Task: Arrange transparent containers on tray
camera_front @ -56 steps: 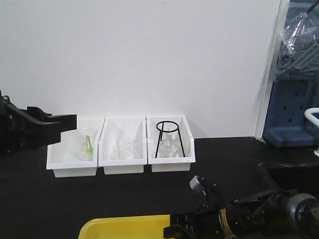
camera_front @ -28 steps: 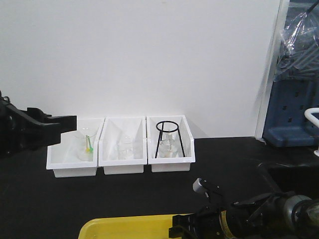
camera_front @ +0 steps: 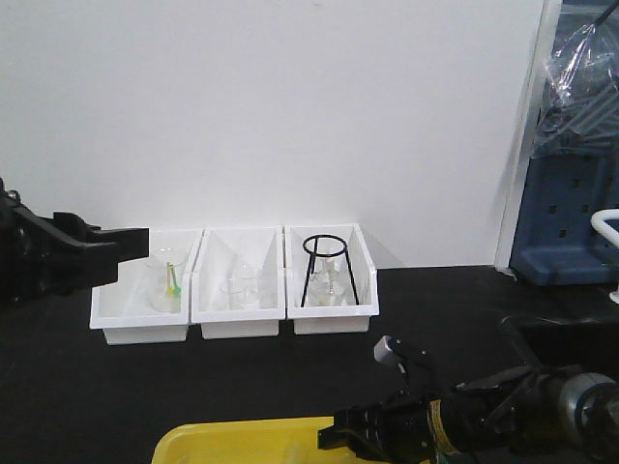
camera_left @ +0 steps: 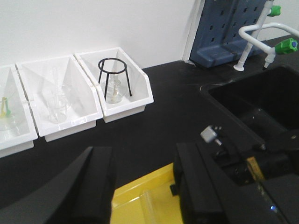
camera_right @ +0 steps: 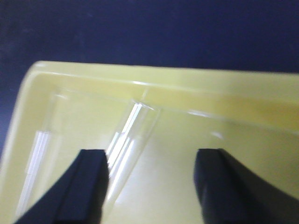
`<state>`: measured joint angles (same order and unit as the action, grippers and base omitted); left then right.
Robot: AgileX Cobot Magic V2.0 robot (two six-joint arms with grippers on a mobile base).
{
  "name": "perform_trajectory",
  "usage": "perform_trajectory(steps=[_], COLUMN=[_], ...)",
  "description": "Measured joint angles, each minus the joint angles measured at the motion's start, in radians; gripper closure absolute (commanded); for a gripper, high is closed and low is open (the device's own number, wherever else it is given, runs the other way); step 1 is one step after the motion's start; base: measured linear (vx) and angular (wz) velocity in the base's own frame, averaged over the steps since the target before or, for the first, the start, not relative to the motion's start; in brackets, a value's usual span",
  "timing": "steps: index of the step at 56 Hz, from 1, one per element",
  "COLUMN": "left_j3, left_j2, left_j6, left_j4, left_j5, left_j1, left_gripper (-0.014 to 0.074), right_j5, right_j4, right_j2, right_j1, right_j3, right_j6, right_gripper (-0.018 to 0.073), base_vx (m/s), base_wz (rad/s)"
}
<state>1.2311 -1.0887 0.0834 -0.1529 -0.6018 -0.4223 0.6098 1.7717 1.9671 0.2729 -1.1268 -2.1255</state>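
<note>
The yellow tray fills the right wrist view, and its far edge shows at the bottom of the front view. Two transparent containers lie flat in it. One clear tube runs beside the inner edge of my right gripper's left finger. The other tube lies near the tray's left rim. My right gripper hovers low over the tray, open, holding nothing. My left gripper is open and empty, raised high at the left, with a tube below the gap.
Three white bins stand against the back wall, holding glassware and a black ring stand. A black sink and a blue pegboard are at the right. My right arm lies well apart from the left gripper.
My right arm has shifted a little over the tray's corner. The left gripper has barely moved. The left gripper stays open; the right has opened.
</note>
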Motion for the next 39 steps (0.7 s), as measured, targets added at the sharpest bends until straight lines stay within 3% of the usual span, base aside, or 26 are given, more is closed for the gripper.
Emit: perform_trajectory(steps=[7, 15, 26, 39], left_j3=[0.000, 0.000, -0.030, -0.311], left_j2=[0.000, 0.000, 0.023, 0.232], left_j6=[-0.026, -0.069, -0.096, -0.105], left_j4=[0.005, 0.054, 0.120, 0.119], left_j5=[-0.045, -0.142, -0.236, -0.090], left_j1=[0.000, 0.000, 0.000, 0.000], left_gripper=[0.0364, 0.0606, 0.0604, 0.0605], right_j5=[0.030, 0.084, 0.110, -0.096], right_j4=[0.002, 0.006, 0.011, 0.010], right_j2=[-0.106, -0.279, -0.552, -0.893], right_j1=[-0.010, -0.018, -0.018, -0.018], right_j3=[0.000, 0.004, 0.032, 0.248], right_j6=[0.006, 0.047, 0.124, 0.158], right_gripper=[0.0577, 0.0572, 0.0572, 0.0572], base_vx=[0.00, 0.00, 0.00, 0.00], base_wz=[0.00, 0.00, 0.00, 0.00])
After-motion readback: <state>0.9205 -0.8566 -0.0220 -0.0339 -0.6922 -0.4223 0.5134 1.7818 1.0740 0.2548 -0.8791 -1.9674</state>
